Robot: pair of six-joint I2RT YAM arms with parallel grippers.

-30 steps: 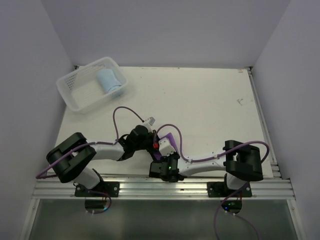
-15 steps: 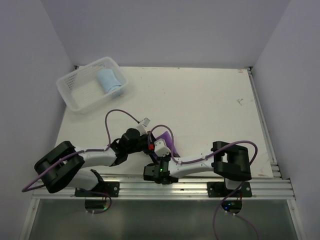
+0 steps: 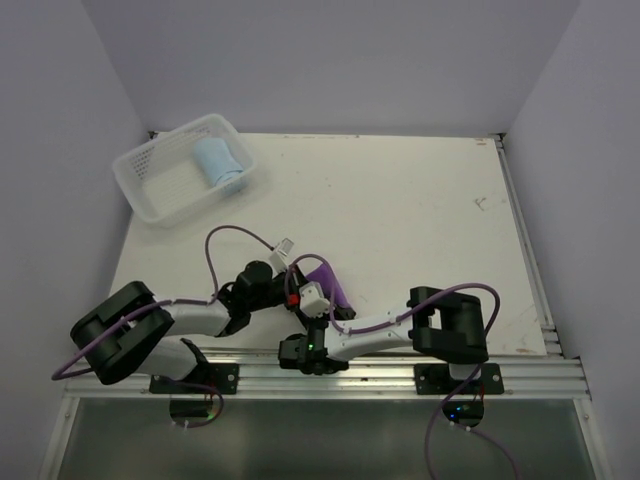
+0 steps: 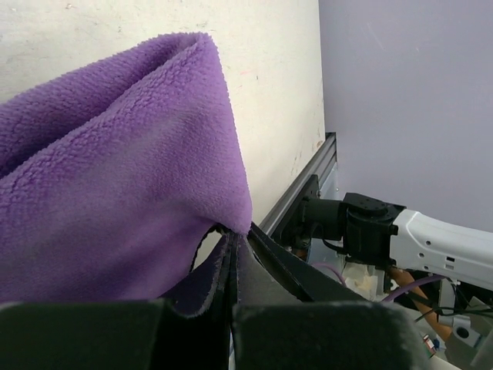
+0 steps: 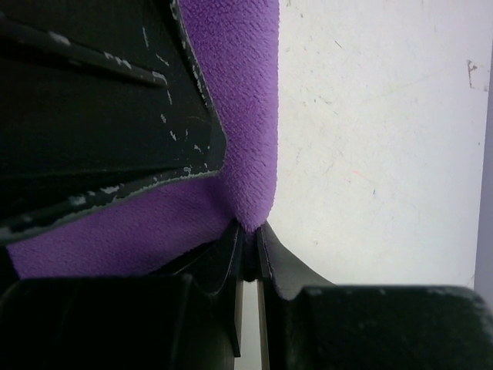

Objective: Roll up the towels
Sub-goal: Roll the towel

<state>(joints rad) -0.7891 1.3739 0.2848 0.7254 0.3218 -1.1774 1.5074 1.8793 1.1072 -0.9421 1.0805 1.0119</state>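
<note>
Two towels: your left gripper [image 4: 231,248] and right gripper [image 5: 250,235] both clamp the purple towel [image 4: 115,177]; light blue towel [image 3: 218,163] in one basket [image 3: 150,195].

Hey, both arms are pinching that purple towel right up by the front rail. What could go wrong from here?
1. The left gripper and the right gripper each pinch only a thin edge of the purple towel, so it may slip free when pulled.
2. Both grippers crowd together close to the front rail. They could bump each other, or the towel could drop over that rail.
</note>
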